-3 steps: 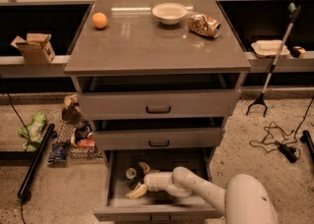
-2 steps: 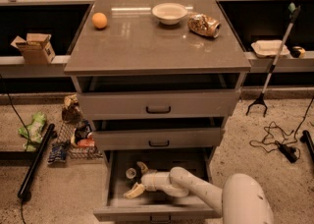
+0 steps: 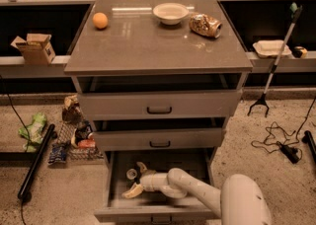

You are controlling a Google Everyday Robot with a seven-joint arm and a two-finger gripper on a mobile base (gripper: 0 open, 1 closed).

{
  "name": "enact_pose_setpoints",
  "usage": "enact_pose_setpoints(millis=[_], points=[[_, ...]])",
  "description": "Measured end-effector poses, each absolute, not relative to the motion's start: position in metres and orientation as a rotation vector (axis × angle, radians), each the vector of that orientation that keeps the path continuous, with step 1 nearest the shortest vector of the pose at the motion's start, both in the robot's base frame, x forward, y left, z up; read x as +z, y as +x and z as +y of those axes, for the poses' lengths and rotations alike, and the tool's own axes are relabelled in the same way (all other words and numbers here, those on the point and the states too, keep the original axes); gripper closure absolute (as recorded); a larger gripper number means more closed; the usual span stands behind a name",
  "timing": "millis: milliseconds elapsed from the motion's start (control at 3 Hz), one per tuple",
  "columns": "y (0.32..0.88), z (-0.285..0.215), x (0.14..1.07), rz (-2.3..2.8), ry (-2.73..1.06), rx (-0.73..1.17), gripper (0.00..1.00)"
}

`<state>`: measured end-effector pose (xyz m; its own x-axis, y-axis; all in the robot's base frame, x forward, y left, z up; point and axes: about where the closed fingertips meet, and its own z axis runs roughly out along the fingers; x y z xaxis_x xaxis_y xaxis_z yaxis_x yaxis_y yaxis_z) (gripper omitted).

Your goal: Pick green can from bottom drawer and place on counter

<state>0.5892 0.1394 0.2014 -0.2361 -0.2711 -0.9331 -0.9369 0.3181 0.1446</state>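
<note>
gripper (image 3: 136, 180) in drawer (image 3: 127, 213) L, jaws apart | green can (image 3: 131, 173) beside fingertip | drawer R side free

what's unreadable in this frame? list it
Camera view:
- Green can: only its pale top shows; the body is lost in shadow inside the drawer.
- Gripper, in the drawer by the can: the fingers are spread, but whether they touch the can cannot be told.
- Drawer floor right of the gripper: hidden by the arm.
- Drawer front: cut off by the bottom edge.
</note>
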Motion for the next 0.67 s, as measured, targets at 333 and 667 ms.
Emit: enact_pose_setpoints(millis=[333,667], points=[[0.5910,0.1413,0.1979,1.713,-1.095,0.945,0.18],[0.5917,0.1416,0.1966,1.713,-1.095,0.942,0.41]])
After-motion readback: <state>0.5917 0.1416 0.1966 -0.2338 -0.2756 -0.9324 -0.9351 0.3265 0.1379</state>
